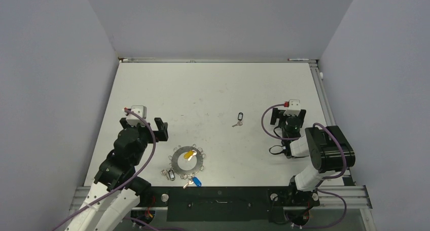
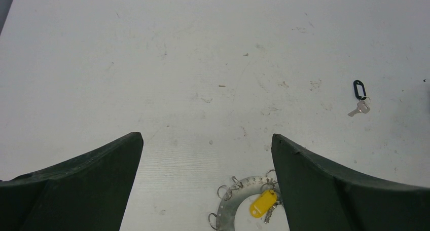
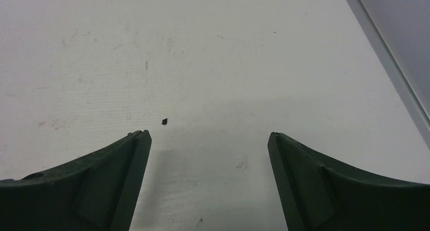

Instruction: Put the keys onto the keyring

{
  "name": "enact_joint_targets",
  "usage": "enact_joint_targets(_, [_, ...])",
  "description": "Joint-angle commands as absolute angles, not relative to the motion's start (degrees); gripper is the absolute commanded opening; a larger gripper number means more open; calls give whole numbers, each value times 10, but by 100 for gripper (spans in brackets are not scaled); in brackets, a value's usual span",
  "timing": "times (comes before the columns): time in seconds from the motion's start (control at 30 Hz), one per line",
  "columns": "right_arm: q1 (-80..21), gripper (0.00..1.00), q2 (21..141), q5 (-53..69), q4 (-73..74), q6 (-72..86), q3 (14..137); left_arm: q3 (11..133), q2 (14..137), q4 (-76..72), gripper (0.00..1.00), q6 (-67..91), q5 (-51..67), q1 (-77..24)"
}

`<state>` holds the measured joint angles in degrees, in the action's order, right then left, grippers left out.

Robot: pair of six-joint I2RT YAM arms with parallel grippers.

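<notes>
Top external view puts the keyring flat on the table near the front edge, just right of the left arm. A yellow-tagged key lies across its middle, a blue-tagged key sits at its near rim and a black-tagged key at its near-left rim. I cannot tell whether these are threaded on the wire loops or only lie against them. A loose key with a black tag lies well apart from the ring, farther out and to the right, between the two arms. The left gripper hovers just left of and beyond the ring, jaws spread wide with nothing between them. The right gripper hangs over bare table on the right, equally wide and empty, with the loose key to its left. The step in hand looks like the reach for that loose key, with no grasp begun. The next move probably calls for the right gripper to swing left and come down on the tag, the easier part to pinch, while the left steadies the ring for a fine threading
</notes>
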<state>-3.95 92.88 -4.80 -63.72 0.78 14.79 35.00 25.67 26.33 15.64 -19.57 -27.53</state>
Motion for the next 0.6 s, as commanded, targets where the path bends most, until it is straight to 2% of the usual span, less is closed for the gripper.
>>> enact_joint_targets(0.0, [-91, 90, 877, -191, -607, 6, 183, 355, 245, 238, 96, 155, -214, -273])
enact_joint_targets(0.1, [-143, 90, 829, -210, -419, -30, 270, 356, 241, 242, 96, 157, -220, -273])
enact_joint_targets(0.2, [-170, 90, 792, -165, -289, -1, 354, 358, 239, 245, 96, 159, -222, -273])
enact_joint_targets(0.3, [-174, 90, 769, -97, -281, 70, 385, 359, 239, 247, 96, 159, -223, -273])
enact_joint_targets(0.4, [-162, 90, 771, -91, -231, 220, 408, 359, 235, 248, 96, 159, -224, -272])
enact_joint_targets(0.57, [-164, 97, 777, -48, -128, 250, 459, 358, 234, 248, 100, 148, -184, -273])
